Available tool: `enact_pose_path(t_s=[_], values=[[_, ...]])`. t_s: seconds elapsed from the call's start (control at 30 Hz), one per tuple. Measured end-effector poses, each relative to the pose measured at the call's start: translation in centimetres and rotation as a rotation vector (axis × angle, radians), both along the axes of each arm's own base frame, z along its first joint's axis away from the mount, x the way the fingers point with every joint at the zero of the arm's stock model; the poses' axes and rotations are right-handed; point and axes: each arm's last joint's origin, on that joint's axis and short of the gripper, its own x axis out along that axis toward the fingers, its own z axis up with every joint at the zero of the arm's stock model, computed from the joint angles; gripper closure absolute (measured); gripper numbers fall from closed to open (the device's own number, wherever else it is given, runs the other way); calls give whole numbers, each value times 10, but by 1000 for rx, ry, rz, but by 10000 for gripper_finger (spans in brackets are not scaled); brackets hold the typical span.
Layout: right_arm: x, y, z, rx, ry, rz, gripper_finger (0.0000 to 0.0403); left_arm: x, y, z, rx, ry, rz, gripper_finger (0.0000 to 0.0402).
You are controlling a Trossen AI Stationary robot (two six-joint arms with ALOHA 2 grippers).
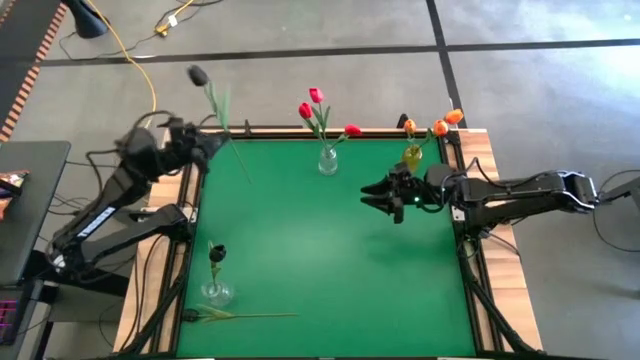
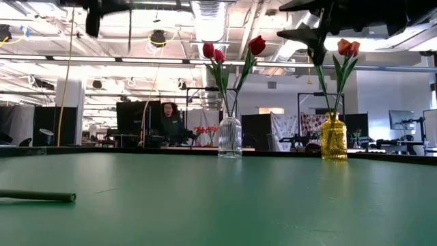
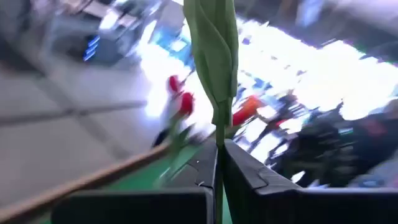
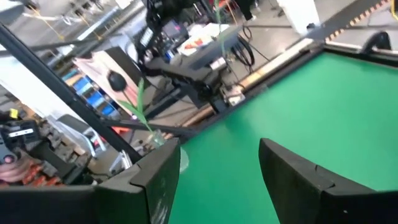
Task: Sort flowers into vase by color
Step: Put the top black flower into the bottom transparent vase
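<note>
Lying loose at the table's near edge, a spare tulip stem (image 1: 240, 316) could roll off if you brush it. Just behind it, your clear vase (image 1: 216, 290) holds one dark tulip (image 1: 217, 254); it looks light enough to tip if a stem goes in at a slant. Your left gripper (image 1: 205, 143), raised over the far left corner of the green table (image 1: 330, 260), is pinched tight on the stem of a second dark tulip (image 1: 198, 75), whose head hangs out beyond the table edge. A long stem held low can swing wide, so watch the leaf (image 3: 214, 56) near the red tulips (image 1: 318, 108) in their clear ribbed vase (image 2: 229, 137). Your right gripper (image 1: 385, 195) hovers with fingers spread and empty, just beside the yellow vase (image 2: 333, 138) of orange tulips (image 1: 440, 124); a careless turn there could topple it.
</note>
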Motion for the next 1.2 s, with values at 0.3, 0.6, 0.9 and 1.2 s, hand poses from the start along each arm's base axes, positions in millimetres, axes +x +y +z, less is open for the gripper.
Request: enact_pose_path(t_s=[0.3, 0.6, 0.9, 1.2], values=[[0, 0, 7, 2, -75, 0, 158, -2, -14, 26, 155, -130, -306, 401], [0, 0, 7, 70, -79, -19, 158, 0, -31, 41, 317, -219, -602, 401], [0, 0, 10, 111, -106, -84, 158, -3, -52, 53, 478, -321, -883, 401], [0, 3, 17, 134, -185, -166, 158, 1, -69, 50, 509, -382, -1061, 401]])
